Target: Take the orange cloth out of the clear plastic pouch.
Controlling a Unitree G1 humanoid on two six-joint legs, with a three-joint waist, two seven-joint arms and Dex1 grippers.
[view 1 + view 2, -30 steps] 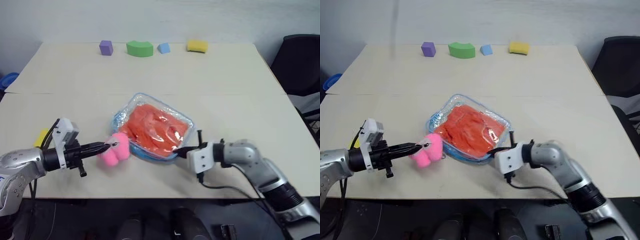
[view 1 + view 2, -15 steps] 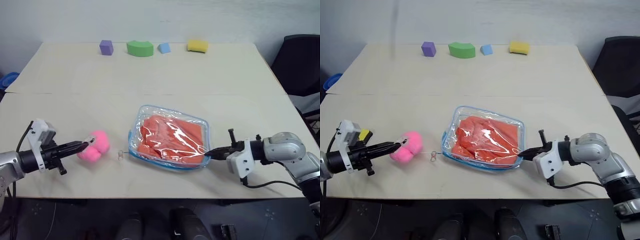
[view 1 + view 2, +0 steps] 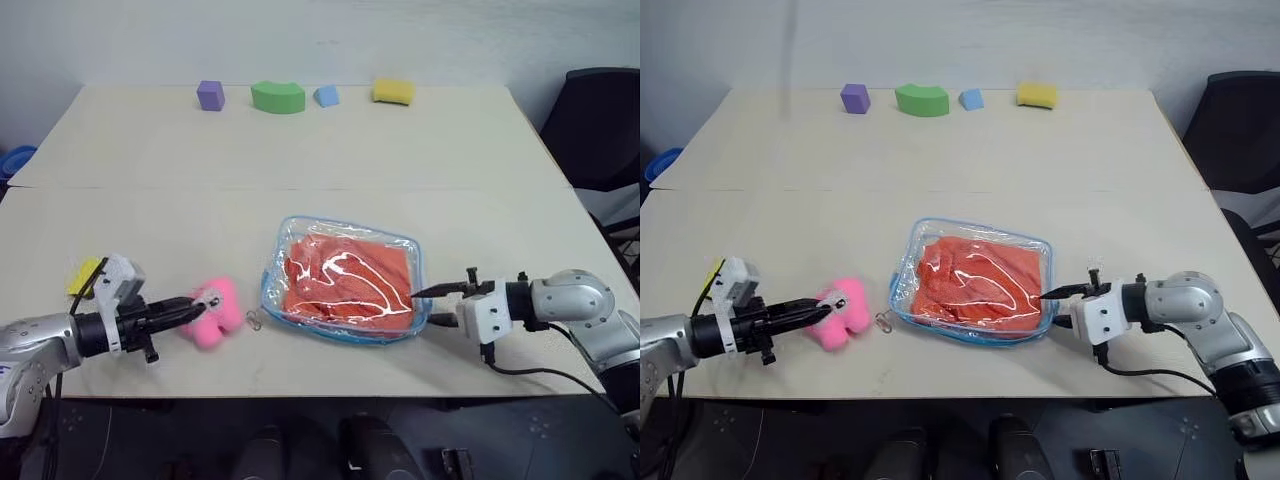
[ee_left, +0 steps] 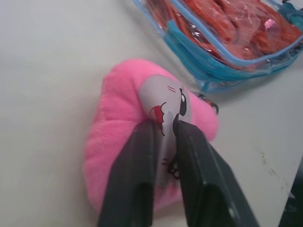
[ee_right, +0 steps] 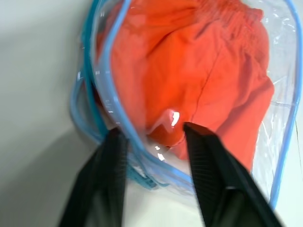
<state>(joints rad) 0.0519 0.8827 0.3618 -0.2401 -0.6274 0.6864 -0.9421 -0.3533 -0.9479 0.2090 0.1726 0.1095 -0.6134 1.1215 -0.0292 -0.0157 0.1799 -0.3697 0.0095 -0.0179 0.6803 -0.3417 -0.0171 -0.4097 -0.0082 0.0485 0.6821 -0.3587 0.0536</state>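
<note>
Inside clear plastic pouch [image 3: 345, 291], orange cloth [image 3: 345, 284]; right gripper [image 3: 422, 304] jaws straddle edge

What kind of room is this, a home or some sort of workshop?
Probably a lab or office test room, not a home: plain pale tables pushed together, a black office chair at the side, and coloured foam blocks lined up along the far edge like practice props.

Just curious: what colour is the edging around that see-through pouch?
Light blue trim runs around the clear plastic pouch, clearest in the right wrist view.
</note>
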